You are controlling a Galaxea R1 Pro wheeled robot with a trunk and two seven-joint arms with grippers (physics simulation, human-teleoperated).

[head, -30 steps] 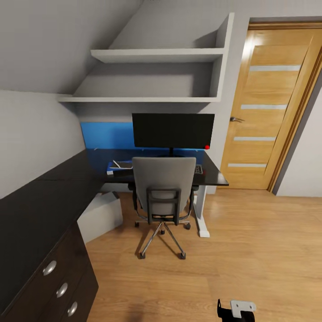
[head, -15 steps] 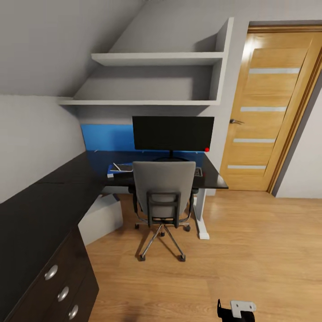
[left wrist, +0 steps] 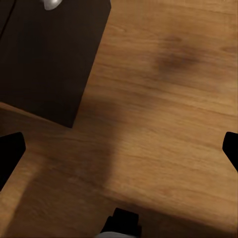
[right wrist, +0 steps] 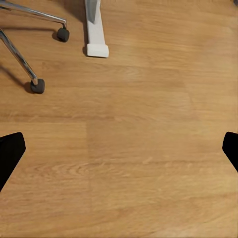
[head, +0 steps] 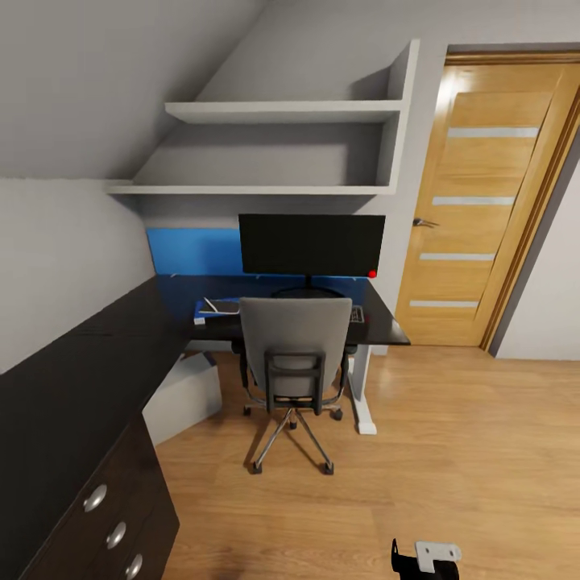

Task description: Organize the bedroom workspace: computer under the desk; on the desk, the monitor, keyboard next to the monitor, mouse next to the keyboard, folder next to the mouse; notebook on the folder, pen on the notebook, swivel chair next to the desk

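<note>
The wide black monitor point(head: 312, 244) already stood on the dark counter point(head: 387, 329); the grey swivel chair point(head: 295, 338) sat close. Both claws gaped, empty; sorting apparently remained.

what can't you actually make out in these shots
- Keyboard: head view, the swivel chair backrest hides all but one end.
- Chair seat: head view, behind the backrest, so whether a folder lies there cannot be told.
- Blue and white items on the desk: head view, too small to identify.
- Under the desk: head view, a pale box is partly hidden by the desk.
</note>
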